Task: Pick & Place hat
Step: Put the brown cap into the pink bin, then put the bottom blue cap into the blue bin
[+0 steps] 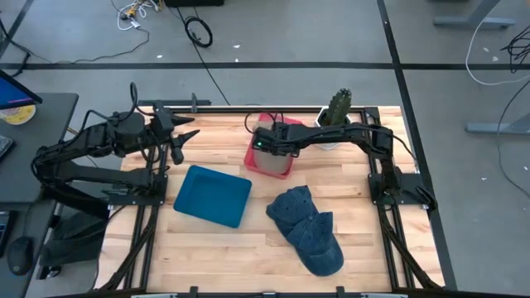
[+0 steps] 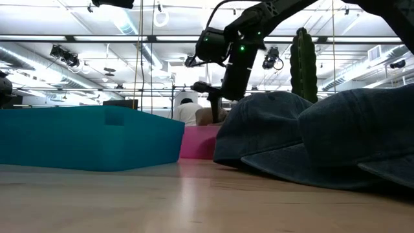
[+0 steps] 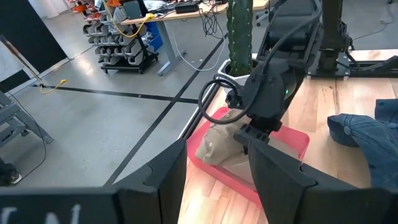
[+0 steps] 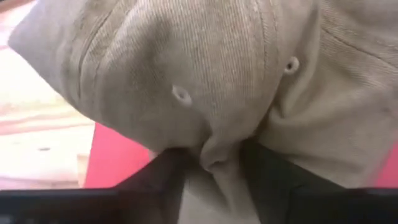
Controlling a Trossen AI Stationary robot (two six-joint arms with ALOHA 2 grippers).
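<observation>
A tan hat (image 4: 205,74) lies in the pink bin (image 3: 293,138) at the table's far middle, its crown up. My right gripper (image 4: 214,177) reaches down into the bin over the hat, its fingers open with a ridge of tan cloth between them. Two blue denim hats (image 1: 306,228) lie brim-down on the wood at the near right, one partly on the other. My left gripper (image 1: 184,136) waits open above the table's far left, pointing toward the bin. My right gripper straddles a raised fold of the tan hat's crown (image 4: 214,155) from above, slanting down. The fold fills the gap between the open fingers (image 4: 165,177) and seems to touch their inner sides. The hat rests in the pink bin.
A teal tray (image 1: 213,195) sits left of the middle, beside the pink bin (image 1: 251,156). A potted cactus (image 1: 338,108) stands at the far right, behind my right arm. Bare wood lies along the near edge, left of the denim hats.
</observation>
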